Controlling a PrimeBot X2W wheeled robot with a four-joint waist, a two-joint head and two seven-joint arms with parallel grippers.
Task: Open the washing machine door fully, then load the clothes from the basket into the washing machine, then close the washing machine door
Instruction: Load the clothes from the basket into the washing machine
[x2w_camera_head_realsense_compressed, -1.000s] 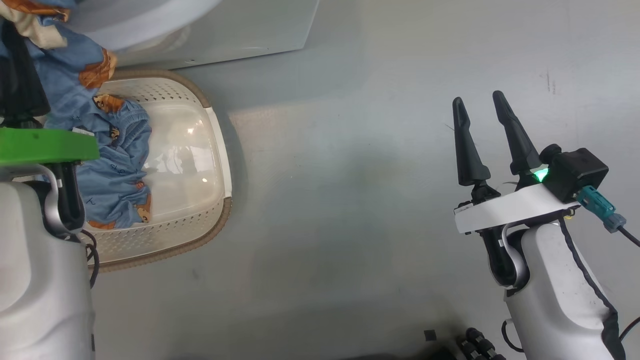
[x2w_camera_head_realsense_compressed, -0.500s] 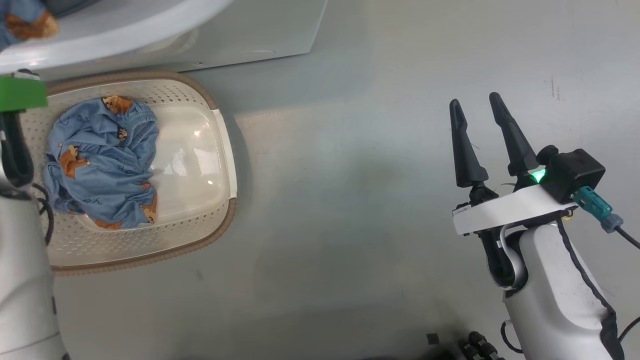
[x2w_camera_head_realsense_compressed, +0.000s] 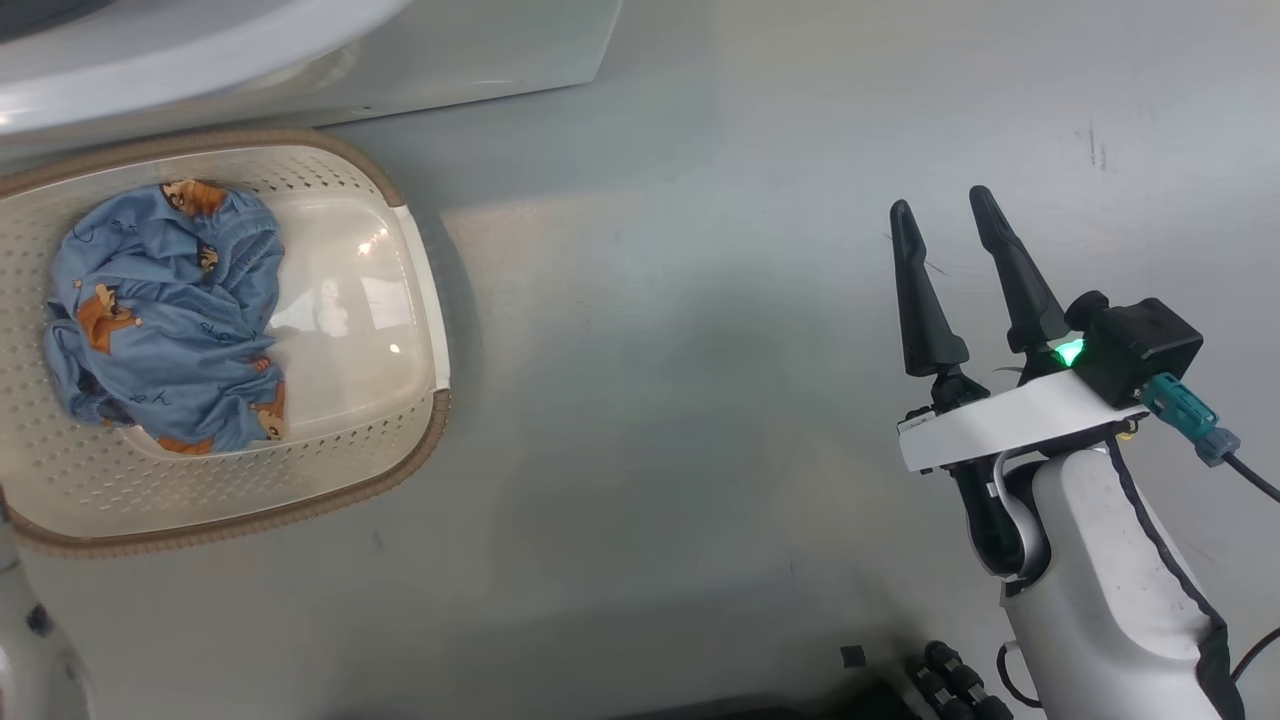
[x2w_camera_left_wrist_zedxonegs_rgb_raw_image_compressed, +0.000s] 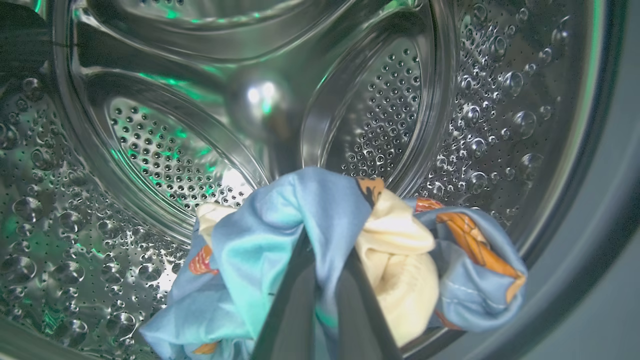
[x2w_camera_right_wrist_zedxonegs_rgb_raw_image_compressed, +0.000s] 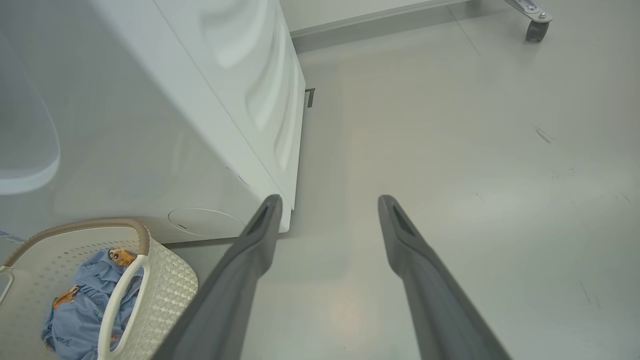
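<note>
My left gripper (x2w_camera_left_wrist_zedxonegs_rgb_raw_image_compressed: 324, 252) is inside the perforated steel drum (x2w_camera_left_wrist_zedxonegs_rgb_raw_image_compressed: 165, 165) of the washing machine (x2w_camera_head_realsense_compressed: 480, 50), shut on a bundle of light blue printed clothes (x2w_camera_left_wrist_zedxonegs_rgb_raw_image_compressed: 260, 235) with a cream-white piece (x2w_camera_left_wrist_zedxonegs_rgb_raw_image_compressed: 400, 255) folded in. The cream basket (x2w_camera_head_realsense_compressed: 425, 300) sits on the floor against the machine's front, and one more blue printed garment (x2w_camera_head_realsense_compressed: 160, 320) is bunched in its left half. Far off to the right, my right gripper (x2w_camera_head_realsense_compressed: 940, 200) hovers above the floor, open and with nothing in it. The washing machine door is out of view.
The right wrist view shows the machine's white side (x2w_camera_right_wrist_zedxonegs_rgb_raw_image_compressed: 200, 125), the basket (x2w_camera_right_wrist_zedxonegs_rgb_raw_image_compressed: 165, 290) with its blue garment (x2w_camera_right_wrist_zedxonegs_rgb_raw_image_compressed: 75, 310) at lower left, and a caster wheel (x2w_camera_right_wrist_zedxonegs_rgb_raw_image_compressed: 536, 30) at the far top right. Grey floor (x2w_camera_head_realsense_compressed: 680, 350) lies between basket and right arm.
The left arm, with its green part and the blue and cream clothes, has risen out of the head view toward the machine. The head camera shifted. The right arm has hardly moved.
</note>
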